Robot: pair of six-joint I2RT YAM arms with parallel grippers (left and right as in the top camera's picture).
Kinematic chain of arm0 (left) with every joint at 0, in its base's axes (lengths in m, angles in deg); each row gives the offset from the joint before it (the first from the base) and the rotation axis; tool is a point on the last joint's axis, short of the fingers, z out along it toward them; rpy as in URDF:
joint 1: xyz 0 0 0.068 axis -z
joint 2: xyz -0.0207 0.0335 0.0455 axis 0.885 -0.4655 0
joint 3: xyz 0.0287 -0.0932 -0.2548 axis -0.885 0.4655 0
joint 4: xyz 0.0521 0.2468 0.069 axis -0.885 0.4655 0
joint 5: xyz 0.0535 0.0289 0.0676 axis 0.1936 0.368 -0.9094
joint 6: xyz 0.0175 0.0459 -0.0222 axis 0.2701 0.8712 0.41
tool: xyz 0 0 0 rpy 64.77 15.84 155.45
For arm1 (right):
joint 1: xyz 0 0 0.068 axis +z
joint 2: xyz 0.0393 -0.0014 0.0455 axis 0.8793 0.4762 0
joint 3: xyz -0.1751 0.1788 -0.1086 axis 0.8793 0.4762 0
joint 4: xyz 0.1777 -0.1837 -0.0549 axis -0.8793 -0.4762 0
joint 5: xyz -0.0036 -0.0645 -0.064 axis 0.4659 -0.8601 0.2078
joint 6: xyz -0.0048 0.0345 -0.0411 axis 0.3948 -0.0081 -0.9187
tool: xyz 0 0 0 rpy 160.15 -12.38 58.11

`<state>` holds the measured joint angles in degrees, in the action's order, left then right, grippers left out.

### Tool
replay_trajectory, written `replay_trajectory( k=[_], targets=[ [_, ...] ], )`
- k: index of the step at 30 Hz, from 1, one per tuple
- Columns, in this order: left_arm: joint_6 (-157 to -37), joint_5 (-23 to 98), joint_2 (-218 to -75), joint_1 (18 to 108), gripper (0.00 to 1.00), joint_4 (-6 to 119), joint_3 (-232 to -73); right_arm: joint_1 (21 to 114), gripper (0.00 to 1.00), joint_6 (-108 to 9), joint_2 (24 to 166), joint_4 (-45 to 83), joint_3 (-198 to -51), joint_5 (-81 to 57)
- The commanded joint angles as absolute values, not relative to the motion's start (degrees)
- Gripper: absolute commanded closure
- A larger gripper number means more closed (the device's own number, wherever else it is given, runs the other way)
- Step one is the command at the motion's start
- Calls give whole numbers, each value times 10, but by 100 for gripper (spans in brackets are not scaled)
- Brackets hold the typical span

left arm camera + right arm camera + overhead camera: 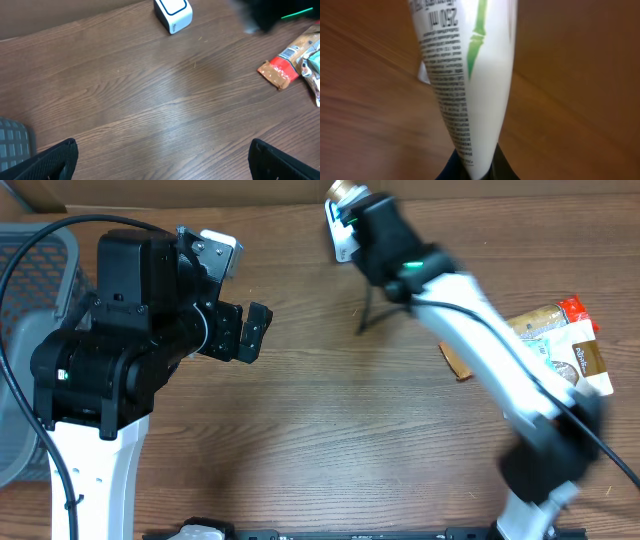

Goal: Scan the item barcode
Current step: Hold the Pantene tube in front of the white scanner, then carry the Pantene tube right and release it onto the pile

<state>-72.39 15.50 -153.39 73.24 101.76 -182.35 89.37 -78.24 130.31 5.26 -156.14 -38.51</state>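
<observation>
Wood-grain table [300, 440] seen from above, with the right arm stretched from the near right corner to the far edge at centre, its image blurred. The right hand [470, 172] is clamped tight on the narrow end of a white tube [470, 90] with a green bamboo print, which projects away from the wrist towards the scanner [172, 14], a small white box with a blue outline at the far edge.

Judged risks:
- The grip is on one thin end only, so the soft body could sag, swivel or slide between the fingers as the wrist turns.
- The fine print faces the wrist camera and no barcode is visible, so the code may be turned away from the scanner window and fail to read.
- The free end of the tube is very near the scanner; pressing further in could knock or shift the box.
- Whether tube and scanner touch cannot be told.

The left arm stands well apart at the left, beside a grey basket [30, 270]. Its forearm is held above the table and the left hand [248, 330] points towards the middle with fingers spread as wide as they go, holding nothing. Snack packets [560, 340] lie on the table at the right, below the right arm's reach, and a low return sweep could brush them.
</observation>
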Motion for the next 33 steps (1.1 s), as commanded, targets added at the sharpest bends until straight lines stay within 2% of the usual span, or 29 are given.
replay_trajectory(
  k=[1,6,10,15,21,23,26,27,28,29,30,32,33],
  targets=[
    [-731,154,-1536,732,0,1017,-1823,829,96,-536,1206,-11,-1578,-220],
    [-731,154,-1536,732,0,1018,-1823,720,96,-363,1174,-179,-1578,-204],
    [-731,154,-1536,732,0,1017,-1823,655,96,-267,1185,-233,-1543,-229],
    [-731,154,-1536,732,0,1017,-1823,607,96,-177,1187,-178,-1427,-271],
    [-731,154,-1536,732,0,1018,-1823,586,95,-159,1187,-35,-1276,-271],
    [-731,154,-1536,731,0,1017,-1823,582,82,-149,1187,-9,-1244,-271],
    [-731,154,-1536,731,0,1018,-1823,582,80,-150,1187,6,-1218,-278],
    [-731,154,-1536,731,0,1017,-1823,582,73,-153,1187,6,-1216,-280],
    [-731,154,-1536,731,0,1018,-1823,582,57,-163,1187,4,-1215,-280],
    [-731,154,-1536,731,0,1018,-1823,582,48,-172,1187,4,-1215,-280],
    [-731,154,-1536,731,0,1017,-1823,582,33,-183,1187,4,-1216,-278],
    [-731,154,-1536,732,0,1017,-1823,582,22,-214,1184,2,-1217,-257],
    [-731,154,-1536,731,0,1017,-1823,582,19,-234,1181,1,-1221,-241]
  ],
)
